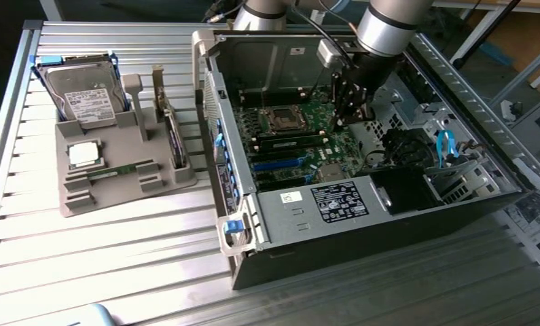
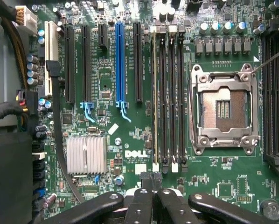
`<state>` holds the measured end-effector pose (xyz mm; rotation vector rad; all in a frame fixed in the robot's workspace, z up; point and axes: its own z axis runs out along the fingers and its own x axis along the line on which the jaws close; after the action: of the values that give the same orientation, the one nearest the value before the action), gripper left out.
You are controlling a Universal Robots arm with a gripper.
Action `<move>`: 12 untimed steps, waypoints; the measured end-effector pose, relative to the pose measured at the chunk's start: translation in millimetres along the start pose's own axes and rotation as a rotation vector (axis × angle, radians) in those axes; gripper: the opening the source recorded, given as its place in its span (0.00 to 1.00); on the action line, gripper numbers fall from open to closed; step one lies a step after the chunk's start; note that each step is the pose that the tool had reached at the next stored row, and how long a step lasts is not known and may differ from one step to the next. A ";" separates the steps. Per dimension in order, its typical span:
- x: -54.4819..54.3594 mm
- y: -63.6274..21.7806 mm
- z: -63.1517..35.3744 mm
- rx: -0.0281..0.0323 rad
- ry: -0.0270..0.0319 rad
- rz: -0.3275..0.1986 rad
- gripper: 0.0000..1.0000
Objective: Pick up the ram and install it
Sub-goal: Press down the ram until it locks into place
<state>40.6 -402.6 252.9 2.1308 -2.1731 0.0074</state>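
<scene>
- In the exterior view, the gripper (image 1: 348, 119) is hanging inside the open computer case (image 1: 460, 210), just above the motherboard (image 1: 293, 136). Its fingers are clenched together and carrying nothing.
- The ram (image 1: 120, 171) is sitting in a low slot of the grey holder (image 1: 79, 197), well apart from the gripper. The holder is resting toward the table's (image 1: 115, 272) edge on the exterior view's left. The silver CPU chip (image 1: 84, 153) is lying just beside the ram, and the hard drive (image 1: 84, 95) is standing toward the far corner.
- In the wrist view, the gripper (image 2: 151, 183) is showing its tips pressed against each other, empty. They are hovering over the board near one end of the memory slots (image 2: 172, 93), beside the open CPU socket (image 2: 223, 107).
- One slot is showing a thin yellowish line along its length, and I cannot tell what it is.
- Judging by its build, the ram is looking light, stiff, thin and easily damaged. The safest hold is probably across its flat faces near the middle of the upper edge, keeping clear of the contact edge.
</scene>
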 end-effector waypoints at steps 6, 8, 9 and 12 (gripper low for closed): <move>0.0 5.1 2.0 0.0001 0.0023 0.000 0.11; 0.0 6.9 2.9 0.0001 0.0030 0.000 0.11; -0.1 7.7 3.5 0.0002 0.0029 0.000 0.11; -0.2 8.7 5.7 0.0007 0.0033 0.000 0.11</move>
<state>31.5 -402.7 247.8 2.1293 -2.1719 0.0116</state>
